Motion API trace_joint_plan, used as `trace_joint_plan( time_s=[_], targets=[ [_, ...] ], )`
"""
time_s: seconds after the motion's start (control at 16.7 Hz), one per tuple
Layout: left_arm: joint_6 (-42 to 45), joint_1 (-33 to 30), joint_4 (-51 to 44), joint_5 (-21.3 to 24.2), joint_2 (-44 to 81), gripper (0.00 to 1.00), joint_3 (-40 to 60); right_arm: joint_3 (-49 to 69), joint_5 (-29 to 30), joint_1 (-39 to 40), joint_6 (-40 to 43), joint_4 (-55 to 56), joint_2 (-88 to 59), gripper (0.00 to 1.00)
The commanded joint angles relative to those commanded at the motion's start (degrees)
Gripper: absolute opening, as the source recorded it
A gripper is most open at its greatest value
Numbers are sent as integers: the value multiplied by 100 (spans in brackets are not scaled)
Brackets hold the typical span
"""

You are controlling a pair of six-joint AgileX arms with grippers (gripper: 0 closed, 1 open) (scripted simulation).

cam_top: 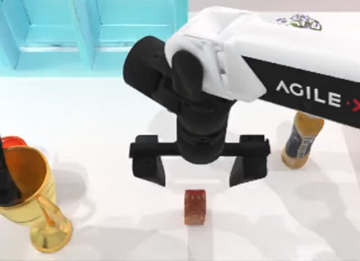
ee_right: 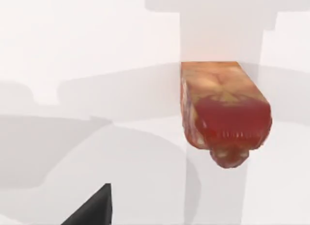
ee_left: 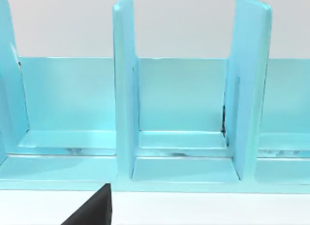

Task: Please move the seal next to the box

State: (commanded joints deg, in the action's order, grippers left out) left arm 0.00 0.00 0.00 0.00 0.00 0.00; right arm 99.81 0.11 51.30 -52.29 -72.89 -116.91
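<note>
The right gripper [cam_top: 198,171] is hovering with jaws spread apart; the seal [cam_top: 194,206] is standing on the table [cam_top: 101,131] just ahead of them. Centering before descending would help.

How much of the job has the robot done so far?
Nothing is finished: the seal stands free on the table. In hand, the right gripper hangs open above it. Left: grasping it and carrying it beside the blue box.
</note>
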Motion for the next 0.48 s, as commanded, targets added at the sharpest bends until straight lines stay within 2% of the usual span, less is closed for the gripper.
trace_joint_plan(
  time_s=[0.24,0.48],
  targets=[
    [0,0,0,0,0,100,0,-102,1,-24,13,105,-12,100],
    [0,0,0,0,0,100,0,-725,2,-8,6,974,-231,100]
  ],
)
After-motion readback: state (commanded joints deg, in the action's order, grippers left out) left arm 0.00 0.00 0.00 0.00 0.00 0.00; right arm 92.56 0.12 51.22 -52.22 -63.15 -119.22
